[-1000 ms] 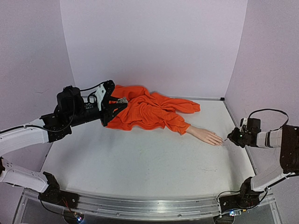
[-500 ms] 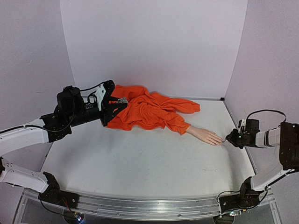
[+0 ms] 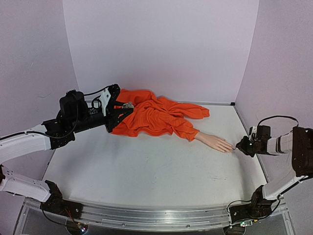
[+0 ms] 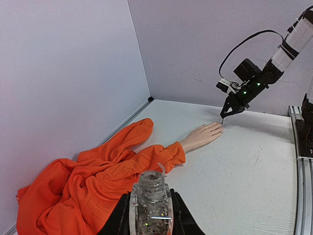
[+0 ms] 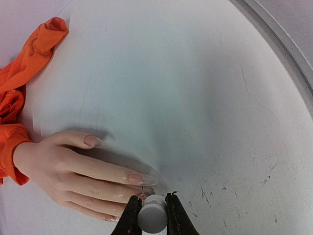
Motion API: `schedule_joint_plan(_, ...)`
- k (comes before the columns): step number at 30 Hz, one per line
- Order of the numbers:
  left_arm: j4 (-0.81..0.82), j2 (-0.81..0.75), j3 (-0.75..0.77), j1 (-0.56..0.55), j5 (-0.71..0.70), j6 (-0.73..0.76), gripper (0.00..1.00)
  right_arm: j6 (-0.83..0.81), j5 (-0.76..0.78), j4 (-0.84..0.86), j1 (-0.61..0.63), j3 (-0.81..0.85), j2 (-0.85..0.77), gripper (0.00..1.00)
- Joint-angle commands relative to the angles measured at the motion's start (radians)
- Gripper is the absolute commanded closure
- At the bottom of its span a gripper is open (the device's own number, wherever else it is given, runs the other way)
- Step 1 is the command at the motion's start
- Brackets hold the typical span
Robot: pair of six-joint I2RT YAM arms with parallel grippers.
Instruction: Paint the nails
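The right gripper (image 5: 152, 219) is clenched on a small white cap (image 5: 152, 213), which I take to be the brush handle. The bristles hide beneath it, so I cannot tell whether they touch anything. The cap hangs at the fingertips of the mannequin hand (image 5: 63, 164), just beside the tip of a middle finger. The nails (image 5: 137, 179) are long, glossy, hard-looking plates on slim fingers. The hand lies palm down on the table (image 5: 205, 88), coming out of an orange sleeve (image 5: 10, 147) toward the right side. I judge the hand to be light, rigid and free to slide, since only soft loose cloth anchors it. Strokes should therefore be feather-light and drawn along each nail, not across it. The nails offer nothing to take hold of; the cap is the only grip. Well apart on the left, the left gripper (image 4: 150, 215) grasps a small clear bottle (image 4: 150, 193), upright and open-topped, over the sleeve's bunched folds.
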Motion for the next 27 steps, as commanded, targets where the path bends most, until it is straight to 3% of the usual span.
schedule_joint_plan(1,0.058,-0.007,0.023,0.005,0.015,-0.012,1.00,0.001,0.017,-0.008,0.007,0.037,0.012,1.00)
schedule_joint_plan(27,0.058,-0.007,0.022,0.005,0.013,-0.009,1.00,0.007,0.057,-0.027,0.007,0.044,0.003,1.00)
